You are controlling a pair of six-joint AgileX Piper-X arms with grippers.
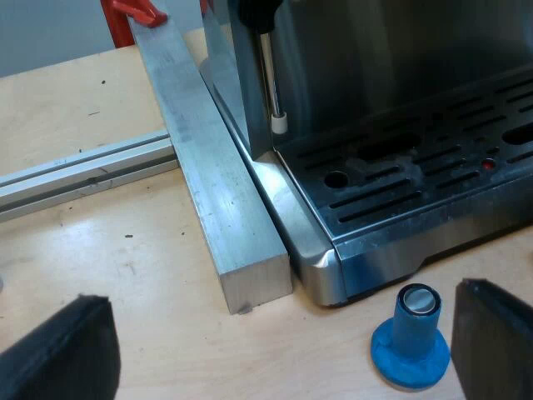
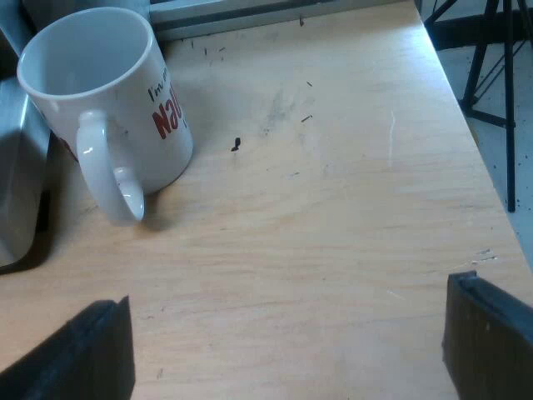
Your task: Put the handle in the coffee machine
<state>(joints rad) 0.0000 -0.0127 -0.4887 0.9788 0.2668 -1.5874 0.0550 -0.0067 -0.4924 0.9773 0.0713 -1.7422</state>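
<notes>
Your left gripper (image 1: 275, 358) is spread above the desk (image 1: 100, 275), blue tamper (image 1: 412, 337) standing between its fingers (image 1: 58, 350) — just beside the espresso machine (image 1: 375, 58), steel with a slotted drip tray (image 1: 416, 179). Your right gripper (image 2: 283, 350), spread too, hangs near a white mug (image 2: 108, 100).

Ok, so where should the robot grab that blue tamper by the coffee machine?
On the blue tamper, grab the narrow upright stem, not the wide base flat on the table. Come straight down from above with the left gripper, whose open fingers could straddle it. The espresso machine sits close beside it, so sideways looks tight.
</notes>
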